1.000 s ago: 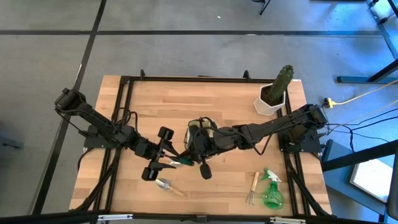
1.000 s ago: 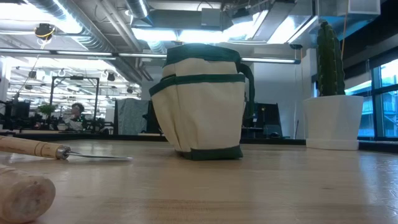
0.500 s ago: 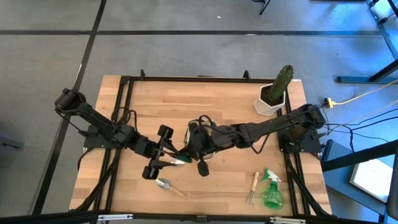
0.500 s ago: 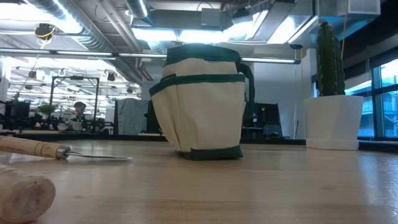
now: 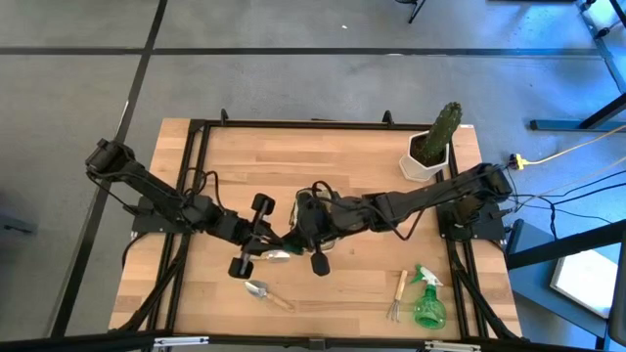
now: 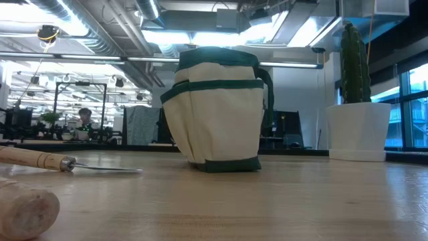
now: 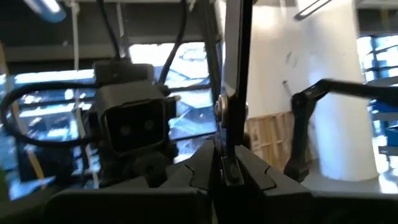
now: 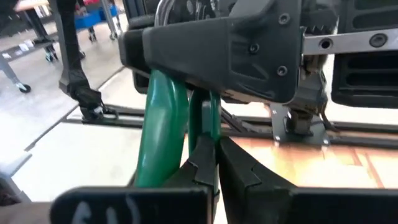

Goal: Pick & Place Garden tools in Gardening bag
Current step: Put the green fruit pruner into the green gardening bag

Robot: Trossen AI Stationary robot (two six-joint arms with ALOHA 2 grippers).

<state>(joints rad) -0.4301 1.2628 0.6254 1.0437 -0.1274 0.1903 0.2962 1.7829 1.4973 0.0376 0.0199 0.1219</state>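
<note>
Left gripper at table centre, just at 9 o'clock of gardening bag; clenched on green-handled shears, seemingly a handover; right gripper meets it over bag's 7 o'clock edge, fingers closed on same green handles, likely passing tool to left gripper; trowel at 6 o'clock; hand fork, spray bottle at 4 o'clock; no readable labels.
</note>
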